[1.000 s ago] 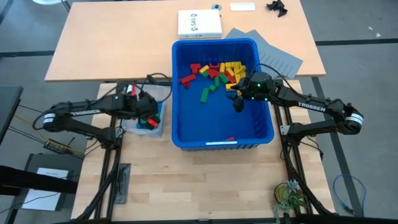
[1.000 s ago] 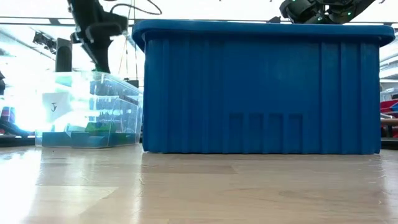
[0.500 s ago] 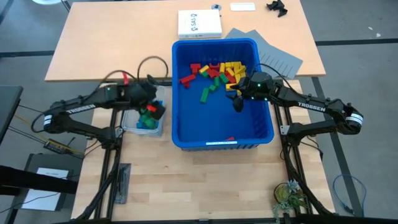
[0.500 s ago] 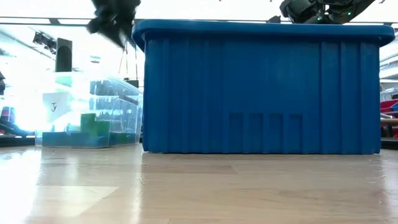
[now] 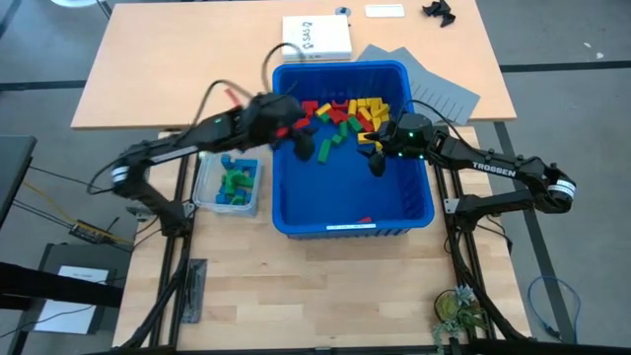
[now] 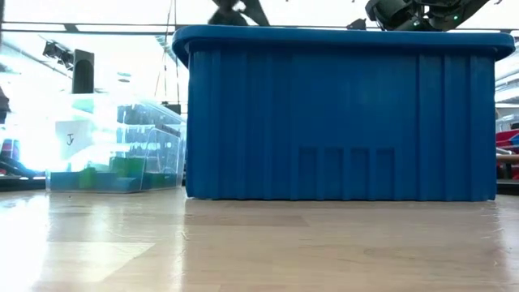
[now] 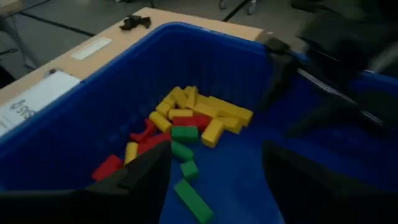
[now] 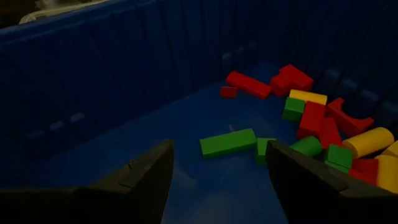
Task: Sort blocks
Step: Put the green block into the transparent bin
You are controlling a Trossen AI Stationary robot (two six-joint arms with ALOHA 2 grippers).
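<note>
Since the earlier frame our left gripper [image 5: 304,146] has swung from the clear tub [image 5: 207,200] to above the blue bin [image 5: 353,221], jaws open and empty. Our left wrist view shows the blocks [image 7: 186,127] mid-frame. Our right gripper [image 8: 214,180], open, waits inside. We judge another pick comes next: descend, close.

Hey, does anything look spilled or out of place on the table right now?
Nothing stands out. The blocks lie loose inside the blue bin, a few sit in the clear tub, and none show on the table.
</note>
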